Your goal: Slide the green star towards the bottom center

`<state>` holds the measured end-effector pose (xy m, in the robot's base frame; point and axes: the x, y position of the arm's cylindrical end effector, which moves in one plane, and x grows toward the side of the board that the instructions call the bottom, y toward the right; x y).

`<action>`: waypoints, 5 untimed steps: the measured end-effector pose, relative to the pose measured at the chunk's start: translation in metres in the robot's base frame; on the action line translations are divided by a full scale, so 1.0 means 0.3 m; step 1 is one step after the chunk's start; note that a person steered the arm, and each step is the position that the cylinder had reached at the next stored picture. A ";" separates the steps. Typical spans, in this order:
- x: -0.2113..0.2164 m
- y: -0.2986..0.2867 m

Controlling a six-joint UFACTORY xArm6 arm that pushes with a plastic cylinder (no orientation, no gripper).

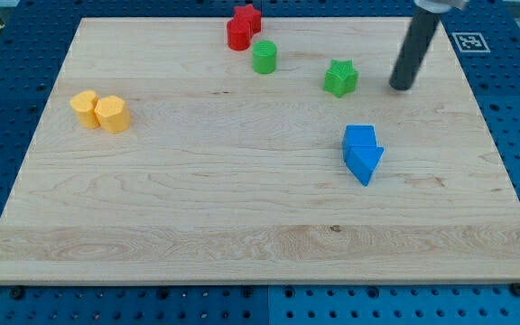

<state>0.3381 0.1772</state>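
From the view's left across my counter (197, 226) I count two yellow blocks (101, 112) touching each other, two red blocks (243, 27) pressed together at the top edge, one green cylinder (264, 57) just below them, one green star (340, 78) and two blue blocks (362, 153) joined lower down. The green star lies in the upper right part, above the blue pair. My tip (403, 87), a plain rod tool with nothing to spread or pinch, stands near the star's right side, apart from it.
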 end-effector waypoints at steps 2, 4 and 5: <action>-0.027 -0.308; -0.089 -0.392; -0.043 -0.395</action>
<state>0.3251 0.0587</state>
